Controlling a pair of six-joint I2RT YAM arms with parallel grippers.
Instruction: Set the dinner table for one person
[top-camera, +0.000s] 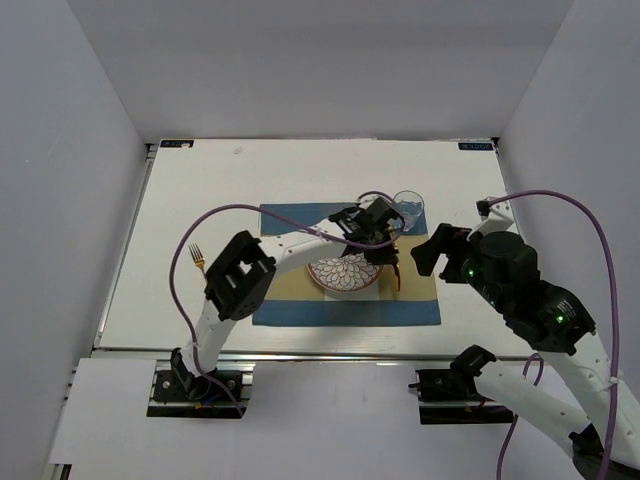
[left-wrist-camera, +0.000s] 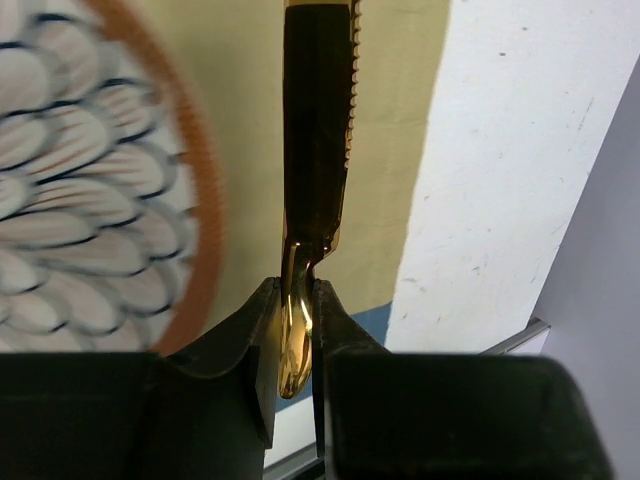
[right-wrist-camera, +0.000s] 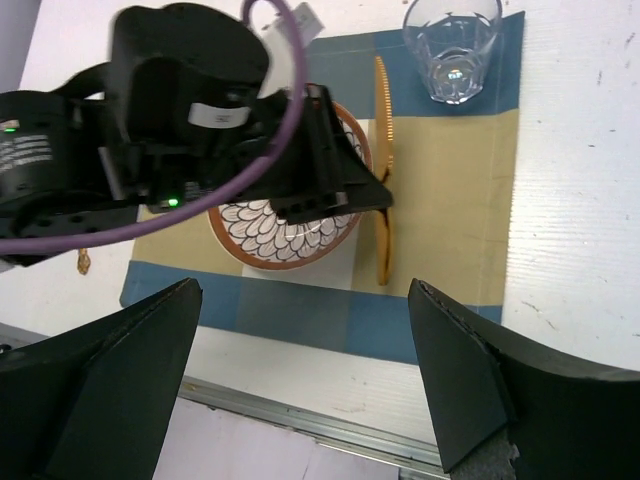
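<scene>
— Two arms appear in this figure; which one is at work, and on what?

— Left. The left gripper (left-wrist-camera: 296, 300) has its jaws closed tight on the handle of a gold knife (left-wrist-camera: 318, 150). The blade runs along the tan band of the placemat (left-wrist-camera: 400, 120), just beside the plate (left-wrist-camera: 80, 200) on its right and apart from the rim. The right gripper (right-wrist-camera: 300, 290) hovers by the right side of the placemat, jaws spread wide with nothing between them.

— How is the step best finished?

— Judging from the views, keep the knife parallel to the side of the placemat and lower it until it lies on the cloth. Only then part the jaws, and lift straight up so the handle is not dragged toward the plate. Whether the blade touches the cloth now cannot be told.

— And the containers?

— The glass (right-wrist-camera: 452, 45) stands upright at the far right corner of the placemat, clear, with nothing seen inside. The plate shows only its scale pattern; part of it is hidden by the arm. A fork (top-camera: 197, 259) lies well left of the placemat on the dinner table (top-camera: 200, 180), the white top beneath everything.
</scene>
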